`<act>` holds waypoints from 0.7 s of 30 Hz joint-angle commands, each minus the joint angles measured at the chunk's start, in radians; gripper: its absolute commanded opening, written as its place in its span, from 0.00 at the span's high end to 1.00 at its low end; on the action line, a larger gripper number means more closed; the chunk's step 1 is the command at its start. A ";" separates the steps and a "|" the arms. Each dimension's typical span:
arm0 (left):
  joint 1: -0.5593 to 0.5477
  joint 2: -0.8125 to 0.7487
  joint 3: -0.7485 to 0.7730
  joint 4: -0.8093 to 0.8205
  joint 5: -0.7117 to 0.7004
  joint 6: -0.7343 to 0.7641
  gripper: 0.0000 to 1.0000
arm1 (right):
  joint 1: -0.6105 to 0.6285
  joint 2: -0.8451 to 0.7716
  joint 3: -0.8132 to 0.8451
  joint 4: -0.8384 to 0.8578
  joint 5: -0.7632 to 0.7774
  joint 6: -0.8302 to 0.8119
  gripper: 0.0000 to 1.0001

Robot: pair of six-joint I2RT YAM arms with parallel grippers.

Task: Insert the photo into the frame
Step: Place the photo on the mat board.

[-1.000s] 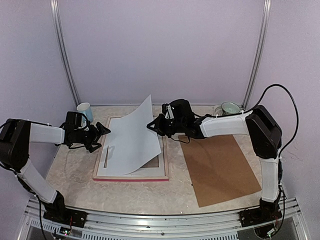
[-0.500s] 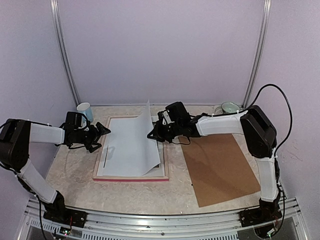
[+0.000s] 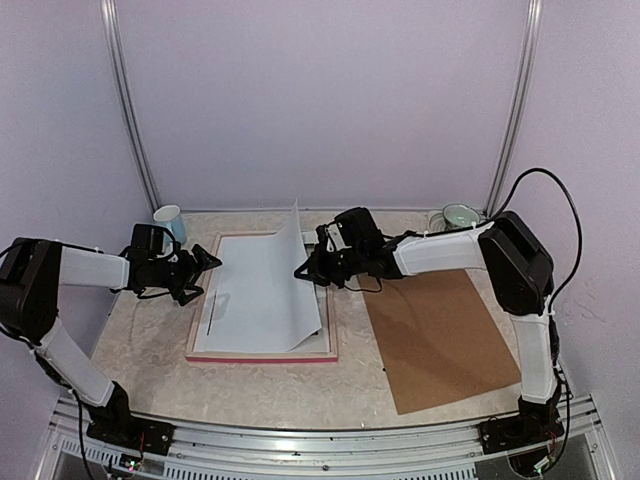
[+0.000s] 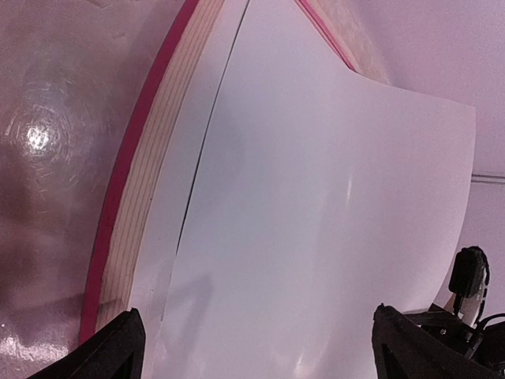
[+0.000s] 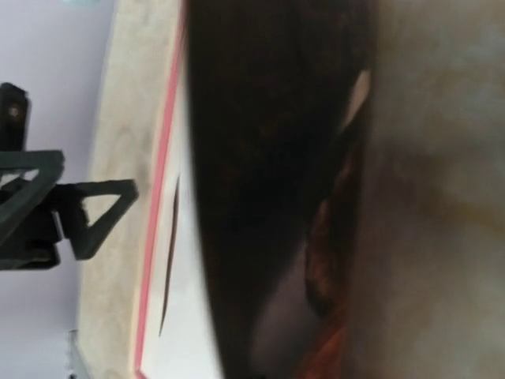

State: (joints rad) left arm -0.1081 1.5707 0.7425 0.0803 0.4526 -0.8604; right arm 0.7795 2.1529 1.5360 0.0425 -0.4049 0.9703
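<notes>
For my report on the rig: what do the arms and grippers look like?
The left arm and the right arm have white link shells and black joints. The left gripper and the right gripper are black, with triangular fingers. A thin black cable loops beside the right arm.

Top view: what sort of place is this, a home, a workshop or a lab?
Most likely a lab robot cell: two arms bolted to a metal rail, bare lilac walls with metal uprights, and a table staged with a frame and board.
</notes>
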 commanded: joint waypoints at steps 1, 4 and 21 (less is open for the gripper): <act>-0.004 -0.002 -0.011 0.022 0.011 -0.002 0.01 | -0.022 -0.018 -0.136 0.323 -0.110 0.177 1.00; -0.004 -0.003 -0.011 0.023 0.013 -0.004 0.01 | -0.025 -0.032 -0.148 0.408 -0.110 0.214 1.00; -0.005 -0.001 -0.014 0.032 0.025 -0.011 0.01 | -0.034 -0.006 -0.170 0.714 -0.168 0.394 1.00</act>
State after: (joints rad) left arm -0.1101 1.5707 0.7406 0.0841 0.4644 -0.8673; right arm 0.7494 2.1448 1.3697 0.6117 -0.5411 1.2911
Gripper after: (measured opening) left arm 0.989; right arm 0.005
